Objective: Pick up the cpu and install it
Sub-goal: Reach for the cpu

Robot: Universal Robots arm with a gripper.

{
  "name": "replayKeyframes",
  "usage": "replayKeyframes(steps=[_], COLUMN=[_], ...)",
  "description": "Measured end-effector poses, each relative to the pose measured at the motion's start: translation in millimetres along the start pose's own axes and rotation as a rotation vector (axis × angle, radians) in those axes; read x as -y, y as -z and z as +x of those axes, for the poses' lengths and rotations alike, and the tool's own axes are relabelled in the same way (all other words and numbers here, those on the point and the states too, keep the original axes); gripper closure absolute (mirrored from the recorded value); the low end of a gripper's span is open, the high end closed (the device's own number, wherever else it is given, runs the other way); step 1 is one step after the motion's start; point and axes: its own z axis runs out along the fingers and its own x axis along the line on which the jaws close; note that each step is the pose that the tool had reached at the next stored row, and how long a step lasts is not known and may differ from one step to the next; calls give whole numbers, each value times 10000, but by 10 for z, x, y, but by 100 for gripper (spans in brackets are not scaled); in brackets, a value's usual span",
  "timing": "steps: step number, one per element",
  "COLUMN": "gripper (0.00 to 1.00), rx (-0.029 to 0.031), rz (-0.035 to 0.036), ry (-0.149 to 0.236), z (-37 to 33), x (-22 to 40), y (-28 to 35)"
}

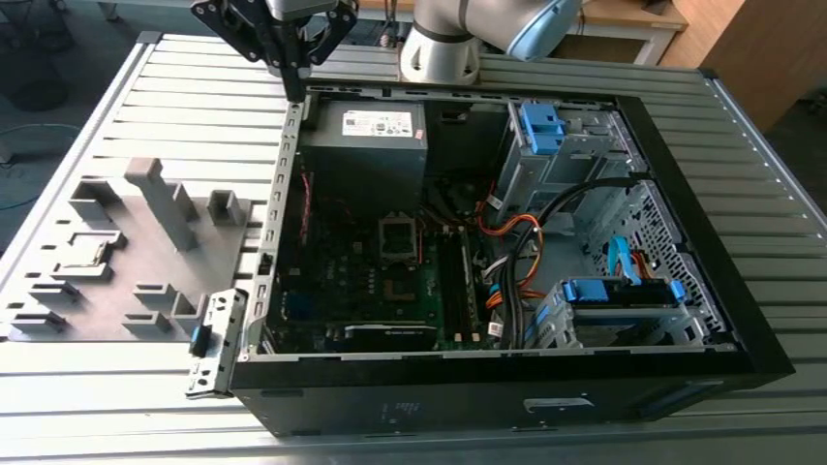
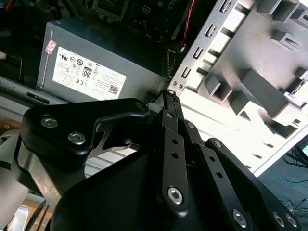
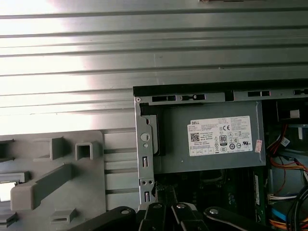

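Fingers (image 2: 166, 103) of the gripper (image 1: 294, 89) close to a narrow point, with nothing visible between them. The gripper points straight down over the corner of the open computer case (image 1: 452, 399) nearest the grey power supply (image 1: 368, 136). The arm (image 1: 440, 53) stands just behind the case. The cpu (image 1: 88, 254) lies flat in a recess of the grey fixture tray (image 1: 155, 281), on the exterior view's left, well apart from the gripper.
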Motion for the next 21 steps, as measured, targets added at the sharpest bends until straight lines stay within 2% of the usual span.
replayKeyframes(steps=[12, 21], gripper=[89, 89], rx=[13, 12], rz=[-1, -1], ry=[1, 1], z=[90, 97], x=[6, 7], y=[5, 5])
